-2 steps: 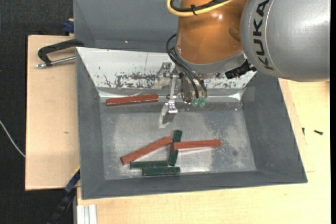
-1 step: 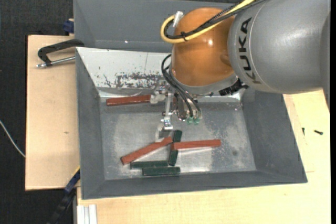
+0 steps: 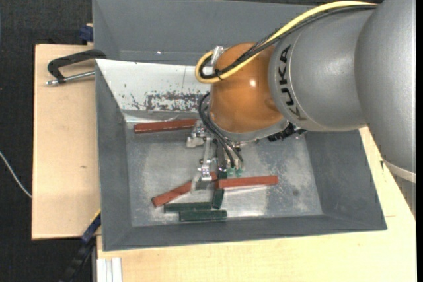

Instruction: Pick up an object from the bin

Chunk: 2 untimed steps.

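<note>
My gripper (image 3: 213, 168) hangs below the arm's orange cover, low over the middle of the bin floor. Its tip is right at the spot where two red-brown sticks meet: one stick (image 3: 250, 181) runs off to the right, the other (image 3: 172, 195) slants down to the left. A short dark green piece (image 3: 217, 198) stands just under the tip. Along the front of the floor lies a dark green bar (image 3: 195, 212), close below these. Whether anything is held is hidden by the gripper's own body.
A third red-brown stick (image 3: 165, 127) lies at the back left, against the foot of the bin's sloping wall. The arm and its orange cover overhang the right and back of the bin.
</note>
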Available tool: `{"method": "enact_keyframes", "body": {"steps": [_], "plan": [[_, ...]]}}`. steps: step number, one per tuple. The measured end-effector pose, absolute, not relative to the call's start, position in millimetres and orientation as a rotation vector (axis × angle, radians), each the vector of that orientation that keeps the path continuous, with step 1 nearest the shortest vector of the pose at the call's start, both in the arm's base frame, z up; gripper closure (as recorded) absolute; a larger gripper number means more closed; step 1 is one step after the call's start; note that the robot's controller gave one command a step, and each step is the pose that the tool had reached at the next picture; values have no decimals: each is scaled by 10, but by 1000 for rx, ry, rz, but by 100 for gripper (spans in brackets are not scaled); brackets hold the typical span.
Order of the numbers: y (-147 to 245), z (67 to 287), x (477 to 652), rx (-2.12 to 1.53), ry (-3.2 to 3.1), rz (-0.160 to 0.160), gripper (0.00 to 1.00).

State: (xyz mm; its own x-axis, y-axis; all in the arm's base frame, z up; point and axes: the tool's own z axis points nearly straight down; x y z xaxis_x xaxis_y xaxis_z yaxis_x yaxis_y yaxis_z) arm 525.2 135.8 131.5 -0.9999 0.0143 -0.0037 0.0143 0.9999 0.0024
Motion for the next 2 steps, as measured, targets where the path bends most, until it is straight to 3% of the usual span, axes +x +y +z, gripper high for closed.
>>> {"method": "enact_keyframes", "body": {"steps": [1, 2], "plan": [[1410, 955, 5157, -58, 3140, 3, 100], [1410, 955, 5157, -57, 3140, 3, 100]]}}
